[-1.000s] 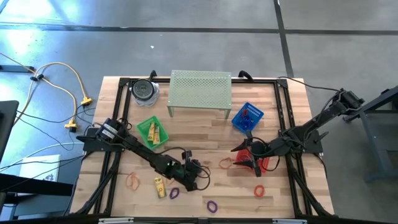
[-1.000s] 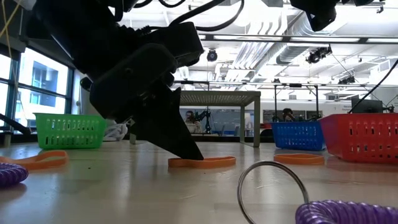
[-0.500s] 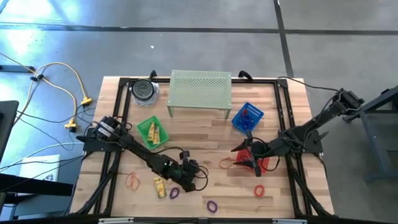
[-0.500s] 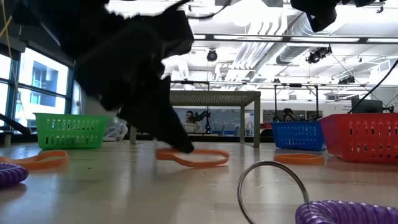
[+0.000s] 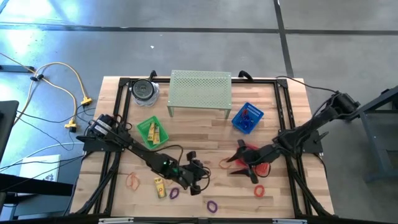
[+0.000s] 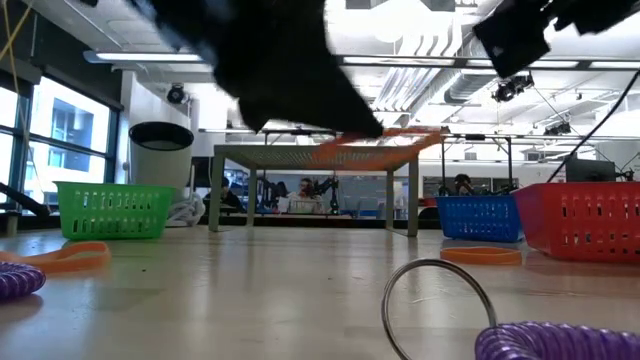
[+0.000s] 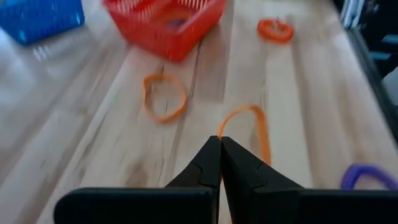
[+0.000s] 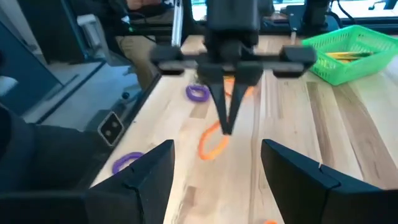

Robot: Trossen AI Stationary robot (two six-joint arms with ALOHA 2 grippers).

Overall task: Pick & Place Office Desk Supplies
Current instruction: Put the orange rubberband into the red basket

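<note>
My left gripper (image 5: 199, 170) (image 7: 219, 144) hangs over the table's near middle, shut on an orange band (image 7: 251, 127) (image 6: 385, 143). My right gripper (image 5: 241, 163) (image 8: 214, 177) is open beside the red basket (image 5: 261, 163), facing the left gripper with nothing between its fingers. Flat on the table lie another orange band (image 5: 225, 163) (image 7: 165, 96), an orange-tan band (image 5: 132, 180), purple bands (image 5: 174, 193) (image 5: 212, 205), a red band (image 5: 259, 190) and a small yellow piece (image 5: 160, 186). My left gripper pinches the orange band's near edge (image 7: 231, 119) between its two shut fingers, at their tips. The fingers slant down from the table's left side. The band is lifted clear of the table, and its loop sticks out beyond the fingertips (image 6: 405, 138).
A green basket (image 5: 153, 132) with yellow pieces, a blue basket (image 5: 247, 118), the pale green perforated stand (image 5: 200, 92) and a dark-lidded jar (image 5: 144, 91) stand toward the far edge. A metal ring (image 6: 435, 300) and a purple coil (image 6: 560, 340) lie close to the low camera.
My left gripper, shut on the orange band, has risen from the table. The band first lifted at one end and now hangs clear above the wood. My right gripper has shifted slightly toward the left gripper.
</note>
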